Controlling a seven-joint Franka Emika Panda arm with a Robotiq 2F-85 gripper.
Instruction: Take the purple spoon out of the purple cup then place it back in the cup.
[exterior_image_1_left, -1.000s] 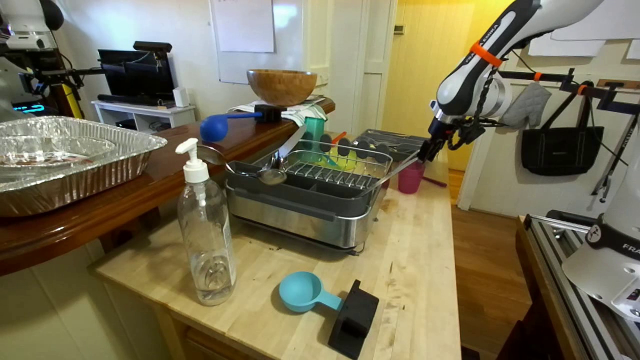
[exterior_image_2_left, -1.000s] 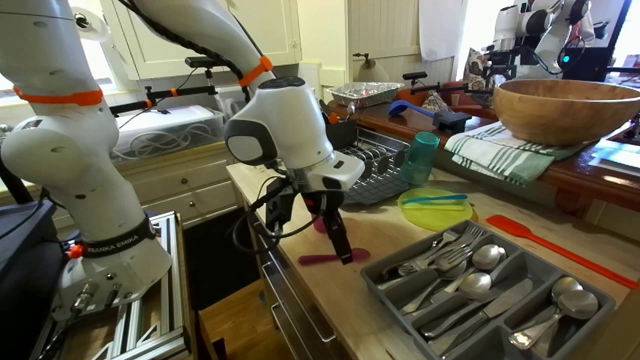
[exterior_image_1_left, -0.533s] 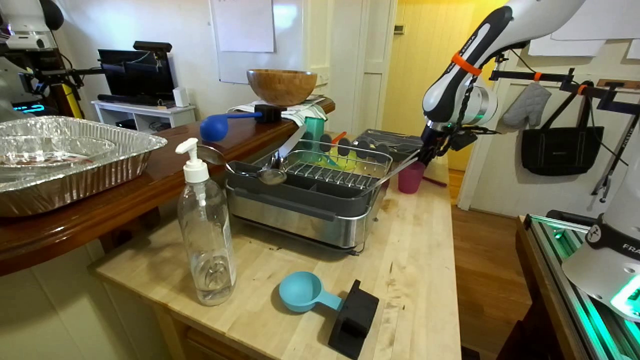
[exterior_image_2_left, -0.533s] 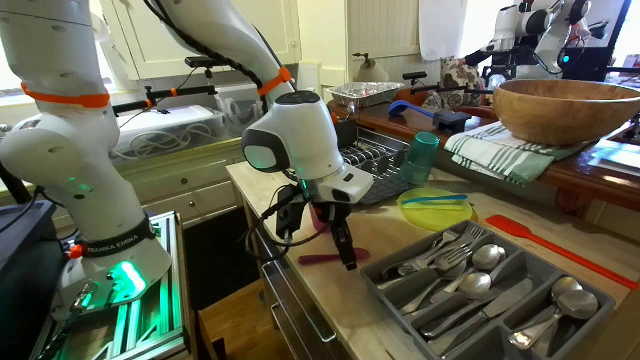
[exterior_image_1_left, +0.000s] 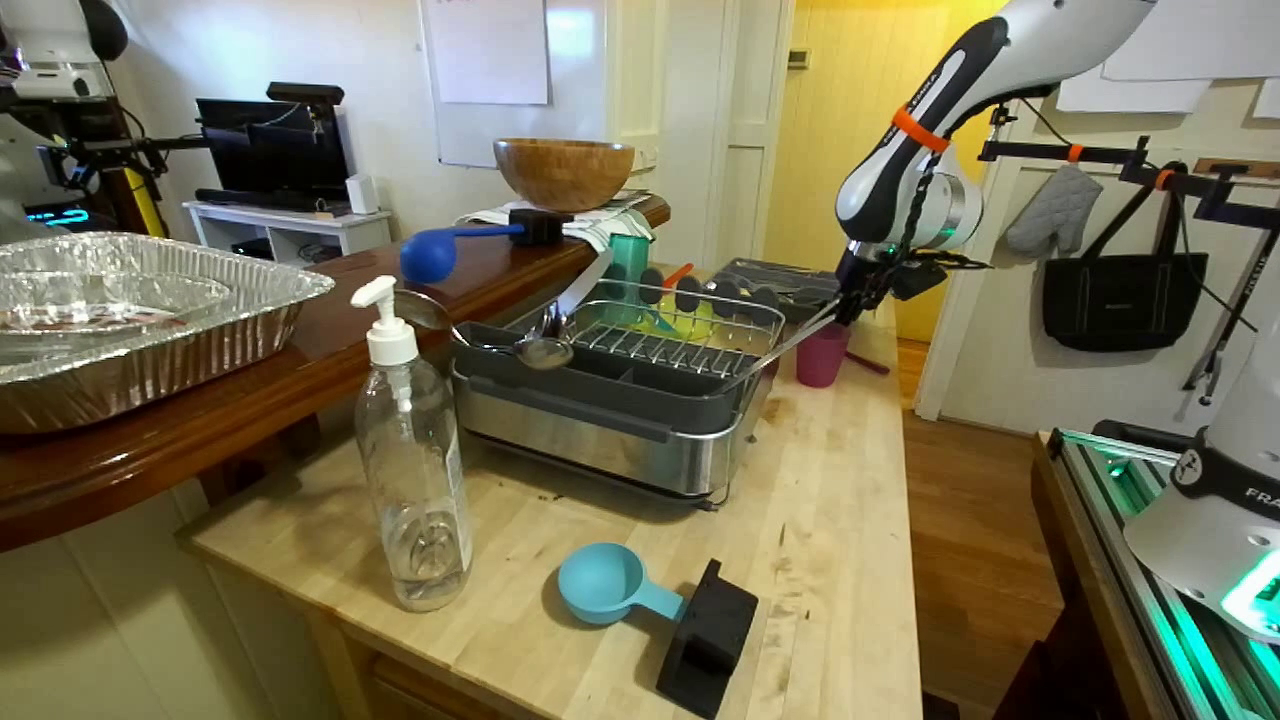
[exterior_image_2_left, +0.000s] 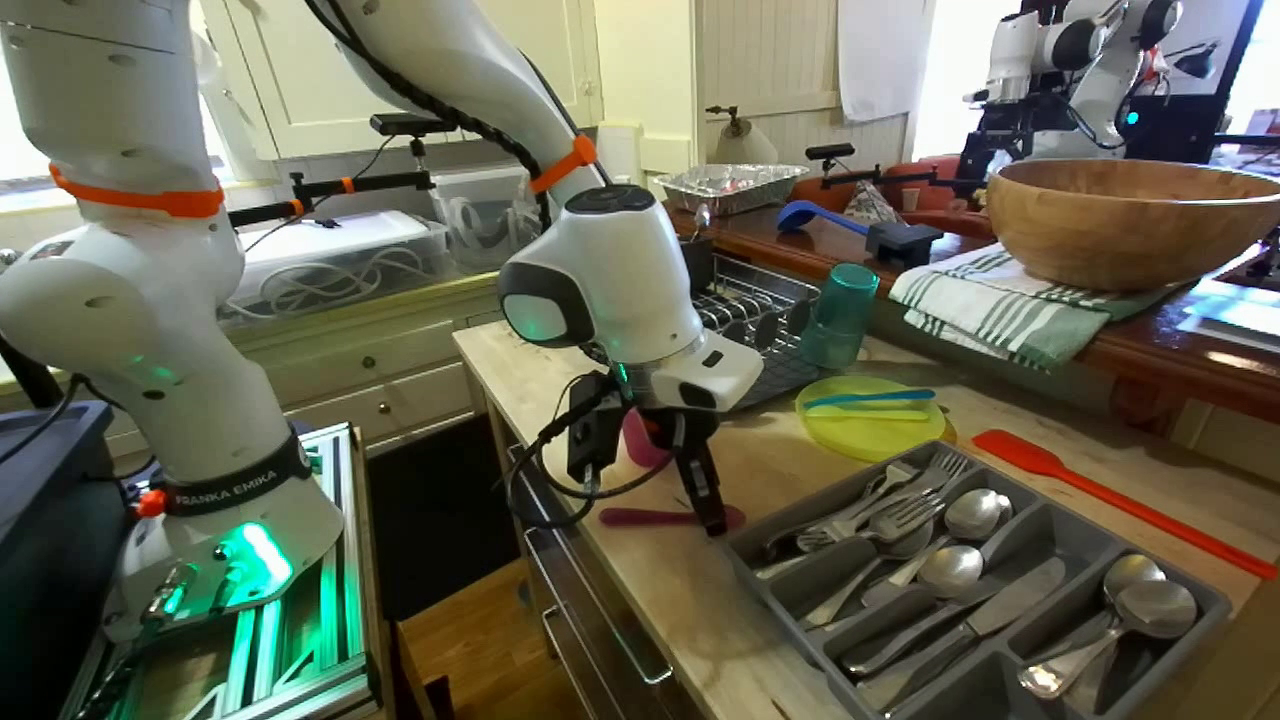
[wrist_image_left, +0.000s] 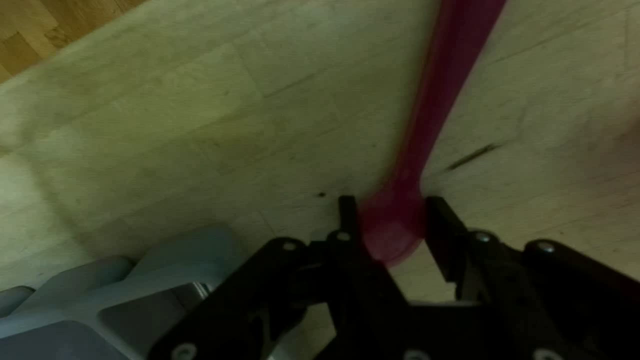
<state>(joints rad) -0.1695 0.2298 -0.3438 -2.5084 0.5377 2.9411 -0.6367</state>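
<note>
The purple spoon (wrist_image_left: 432, 115) lies on the wooden table, its handle pointing up and away in the wrist view. My gripper (wrist_image_left: 391, 215) is around the spoon's bowl, and both fingers (wrist_image_left: 437, 215) press against its edges, so it is shut on the spoon. In an exterior view the handle of the spoon (exterior_image_2_left: 645, 517) sticks out to the left of the fingertip. The purple cup (exterior_image_1_left: 820, 362) stands upright beside the drying rack, outside the gripper. In an exterior view the cup (exterior_image_2_left: 640, 442) is partly hidden behind the gripper and its cables.
A grey cutlery tray (exterior_image_2_left: 1085, 540) lies close to the fingertips. Beyond it are a yellow plate (exterior_image_2_left: 870, 442) and a red spatula (exterior_image_2_left: 1120, 492). The drying rack (exterior_image_1_left: 570, 440) has a long utensil leaning out toward the cup. The table's edge runs near the spoon's handle.
My arm has moved toward the cutlery tray and down over the spoon. The spoon has shifted very slightly. Green light has come on at the arm's base. The cup stays put.
</note>
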